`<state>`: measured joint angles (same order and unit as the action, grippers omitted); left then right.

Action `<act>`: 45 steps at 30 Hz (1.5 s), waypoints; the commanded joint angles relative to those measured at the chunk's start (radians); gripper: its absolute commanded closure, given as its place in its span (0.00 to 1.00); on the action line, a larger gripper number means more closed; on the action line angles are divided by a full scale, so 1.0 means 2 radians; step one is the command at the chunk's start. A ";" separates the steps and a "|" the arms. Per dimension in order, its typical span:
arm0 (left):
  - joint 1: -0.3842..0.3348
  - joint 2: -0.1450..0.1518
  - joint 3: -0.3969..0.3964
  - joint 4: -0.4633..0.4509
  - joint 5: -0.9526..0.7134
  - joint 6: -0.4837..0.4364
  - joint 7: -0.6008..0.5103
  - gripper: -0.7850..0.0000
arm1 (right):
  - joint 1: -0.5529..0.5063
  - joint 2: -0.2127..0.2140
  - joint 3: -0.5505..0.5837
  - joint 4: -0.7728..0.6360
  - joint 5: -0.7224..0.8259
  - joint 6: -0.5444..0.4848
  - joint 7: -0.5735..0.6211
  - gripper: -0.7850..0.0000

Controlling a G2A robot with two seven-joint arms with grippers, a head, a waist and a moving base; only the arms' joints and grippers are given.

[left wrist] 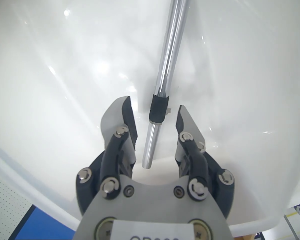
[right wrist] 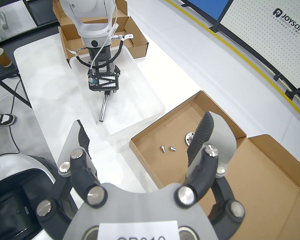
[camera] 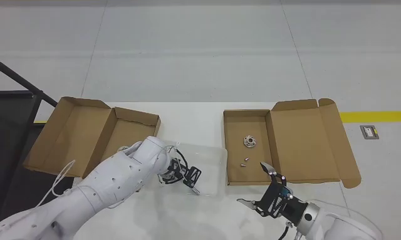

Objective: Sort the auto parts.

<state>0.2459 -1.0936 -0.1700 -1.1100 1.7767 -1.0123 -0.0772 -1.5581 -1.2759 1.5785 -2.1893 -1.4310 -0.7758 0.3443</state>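
Observation:
A chrome rod (left wrist: 168, 53) with a black band lies on the floor of the clear plastic bin (right wrist: 150, 101). My left gripper (left wrist: 153, 116) is open inside the bin, its fingers on either side of the rod's banded end without touching it. In the top view the left gripper (camera: 190, 175) sits in the bin (camera: 213, 155). In the right wrist view the rod (right wrist: 103, 108) sticks out below the left gripper (right wrist: 103, 82). My right gripper (right wrist: 142, 136) hangs open and empty near the table's front, also seen in the top view as the right gripper (camera: 258, 187).
An open cardboard box (camera: 235, 118) at the right holds a round metal flange (camera: 250, 140) and two small bolts (camera: 245, 161). Another open cardboard box (camera: 75, 136) lies at the left. A paper cup (right wrist: 1, 57) stands on a side stand.

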 commanded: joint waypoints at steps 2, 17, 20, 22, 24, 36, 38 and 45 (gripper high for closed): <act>0.000 -0.008 0.000 0.015 0.007 0.000 0.010 0.53 | 0.000 0.000 0.000 0.000 0.000 0.000 0.000 0.00; 0.004 -0.046 0.000 0.076 0.065 0.000 0.053 0.98 | 0.000 0.000 0.000 0.000 0.000 0.000 0.000 0.00; 0.001 -0.051 0.000 0.086 0.072 0.000 0.064 1.00 | 0.000 0.000 0.000 0.000 0.000 0.000 0.000 0.00; -0.002 -0.053 0.000 0.092 0.077 0.000 0.072 1.00 | 0.000 0.000 0.000 0.000 0.000 0.000 0.000 0.00; -0.003 -0.055 0.000 0.097 0.082 0.000 0.080 1.00 | 0.000 0.000 0.000 0.000 0.000 0.000 0.000 0.00; -0.039 -0.027 -0.001 0.059 0.060 0.000 0.138 1.00 | 0.000 0.000 0.000 0.000 0.000 0.000 0.000 0.00; -0.042 -0.012 -0.006 0.036 0.045 0.000 0.138 1.00 | 0.000 0.000 0.000 0.000 0.000 0.000 0.000 0.00; -0.026 0.057 -0.059 -0.090 -0.003 0.000 0.104 1.00 | 0.000 0.000 0.000 0.000 0.000 0.000 0.000 0.00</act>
<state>0.1834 -1.0035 -0.2658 -1.2426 1.7810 -1.0123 0.1459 -1.5581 -1.2759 1.5785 -2.1893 -1.4310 -0.7758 0.3443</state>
